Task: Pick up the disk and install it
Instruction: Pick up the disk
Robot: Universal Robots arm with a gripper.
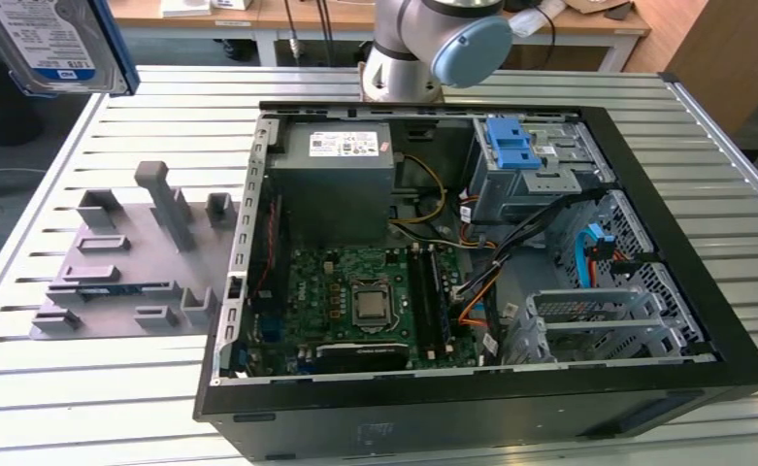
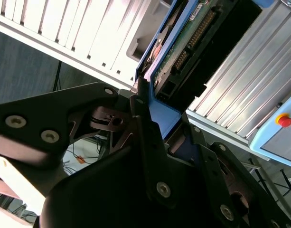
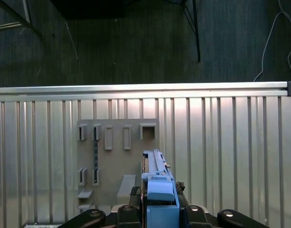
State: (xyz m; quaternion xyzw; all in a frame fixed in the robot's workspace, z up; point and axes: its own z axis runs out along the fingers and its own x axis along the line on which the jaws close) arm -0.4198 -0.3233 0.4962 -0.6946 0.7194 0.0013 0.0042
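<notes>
Firmly, the disk [image 2: 181, 50] sits clamped between the fingers [image 2: 145, 121].

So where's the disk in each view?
Exterior view: disk raised in the top corner on the exterior view's left, above the table edge.
First wrist view: disk edge-on in the pincer, in front of the grey fixture plate.
Second wrist view: disk close up, circuit-board side showing, clamped.
Shared landmark: slatted metal table.
</notes>
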